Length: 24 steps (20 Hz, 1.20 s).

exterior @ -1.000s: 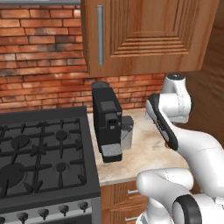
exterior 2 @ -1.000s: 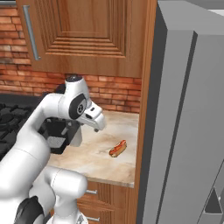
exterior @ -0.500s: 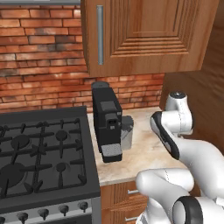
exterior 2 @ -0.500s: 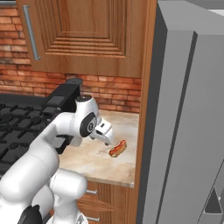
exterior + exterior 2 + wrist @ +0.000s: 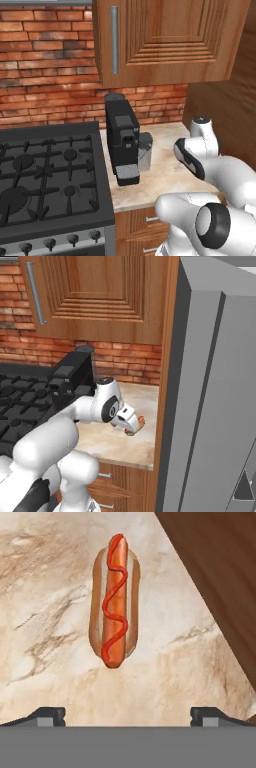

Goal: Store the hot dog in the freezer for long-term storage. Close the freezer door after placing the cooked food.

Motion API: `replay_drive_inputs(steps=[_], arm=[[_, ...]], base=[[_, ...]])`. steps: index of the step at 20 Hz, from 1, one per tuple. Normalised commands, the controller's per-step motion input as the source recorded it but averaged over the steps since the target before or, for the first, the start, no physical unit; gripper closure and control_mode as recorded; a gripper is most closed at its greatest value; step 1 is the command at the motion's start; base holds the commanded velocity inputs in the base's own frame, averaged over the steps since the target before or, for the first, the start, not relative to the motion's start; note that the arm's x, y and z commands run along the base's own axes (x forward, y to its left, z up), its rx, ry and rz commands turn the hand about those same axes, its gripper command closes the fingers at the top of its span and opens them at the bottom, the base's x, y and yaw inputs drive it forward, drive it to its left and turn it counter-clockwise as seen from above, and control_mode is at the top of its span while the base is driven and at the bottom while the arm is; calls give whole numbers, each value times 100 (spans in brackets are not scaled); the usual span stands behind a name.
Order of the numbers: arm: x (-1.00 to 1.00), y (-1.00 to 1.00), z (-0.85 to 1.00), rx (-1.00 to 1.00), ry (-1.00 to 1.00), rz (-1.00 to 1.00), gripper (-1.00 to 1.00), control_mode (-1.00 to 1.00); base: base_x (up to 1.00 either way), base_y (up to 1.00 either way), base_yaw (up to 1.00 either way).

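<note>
Left base view: white arm bent low over a marble counter (image 5: 165, 175), right of a black coffee machine (image 5: 121, 140) and a gas stove (image 5: 47, 182). Right base view: gripper (image 5: 132, 428) hovering just above the hot dog (image 5: 139, 423) on the counter, beside the tall grey freezer door (image 5: 200, 401). Hand view: hot dog (image 5: 114, 601) lying lengthwise on the marble, untouched; fingertips (image 5: 45, 716) spread wide apart, nothing between them.

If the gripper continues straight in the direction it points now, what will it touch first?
Most likely the hot dog, which lies on the marble counter ahead of the open jaws, somewhat left of their midline. If it passes beside the bun, it would meet the counter. The depth is hard to judge.
</note>
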Motion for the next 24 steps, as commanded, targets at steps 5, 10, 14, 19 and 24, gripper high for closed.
replay_drive_inputs(steps=[5, 10, 14, 19, 24], arm=[[24, -20, 0, 0, 1, 0, -100, -100], [24, -6, 0, 0, 0, 0, -100, -100], [28, 0, -10, 0, 0, 0, -100, -100], [22, 0, -28, 0, 0, 0, -100, -100], [3, -9, -33, 0, 1, 0, -100, -100]], base=[[0, 0, 0], [0, 0, 0], [0, 0, 0], [0, 0, 0], [0, 0, 0]])
